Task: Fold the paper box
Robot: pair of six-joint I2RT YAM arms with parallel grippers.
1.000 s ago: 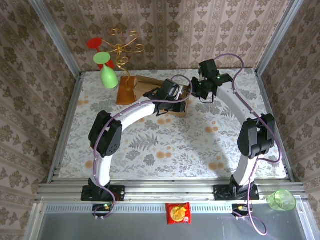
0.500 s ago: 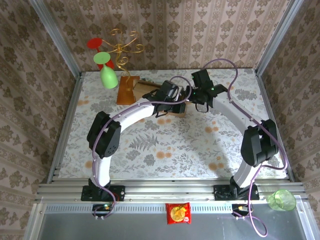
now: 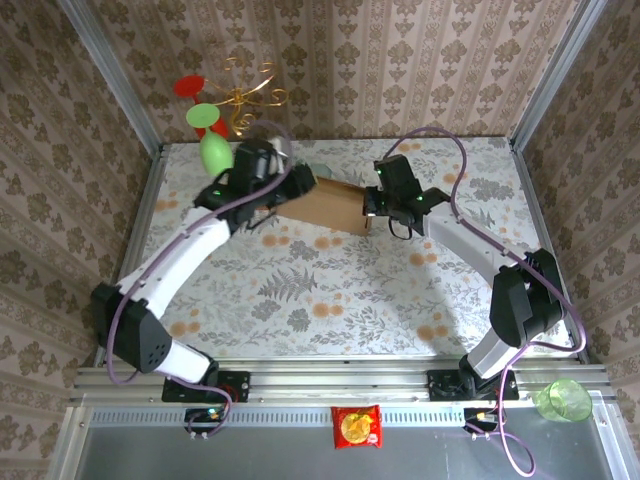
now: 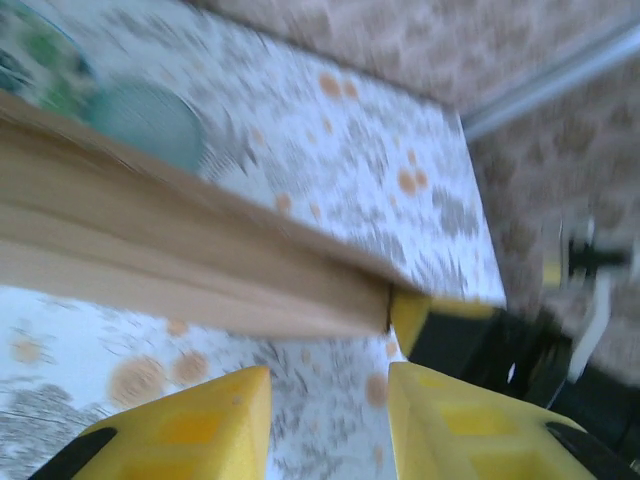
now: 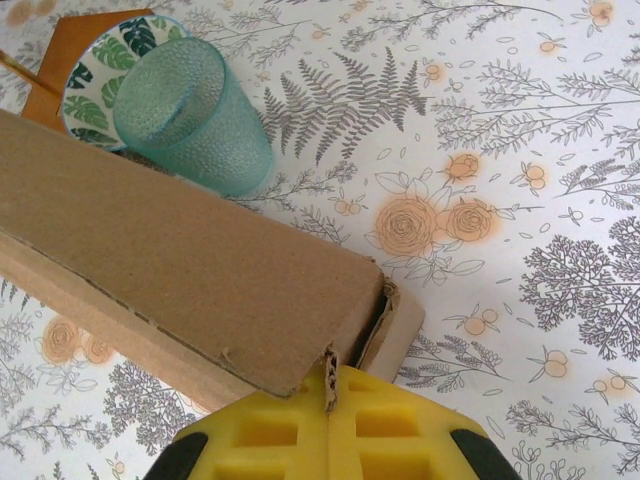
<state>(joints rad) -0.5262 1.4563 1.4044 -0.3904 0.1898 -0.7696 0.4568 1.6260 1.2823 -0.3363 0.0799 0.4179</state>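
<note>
Right wrist view: at the bottom edge, the right gripper (image 5: 328,405) is clamped on an end flap of the paper box (image 5: 180,270), which slants from centre to the left edge. A teal cup (image 5: 195,110) sits just behind it, upper left. In the left wrist view, the left gripper (image 4: 325,390) gapes, holding nothing, with the blurred box crossing above it.

Item: paper box (image 3: 335,205), plain brown cardboard, upper centre of frame, on floral table (image 3: 300,295).
Left gripper (image 3: 297,183) at its left end, right gripper (image 3: 371,207) at its right end. Gold wire stand (image 3: 248,85) with red and green glasses, upper left. Green cup (image 3: 563,400), lower right. Red packet (image 3: 355,427), bottom centre.
</note>
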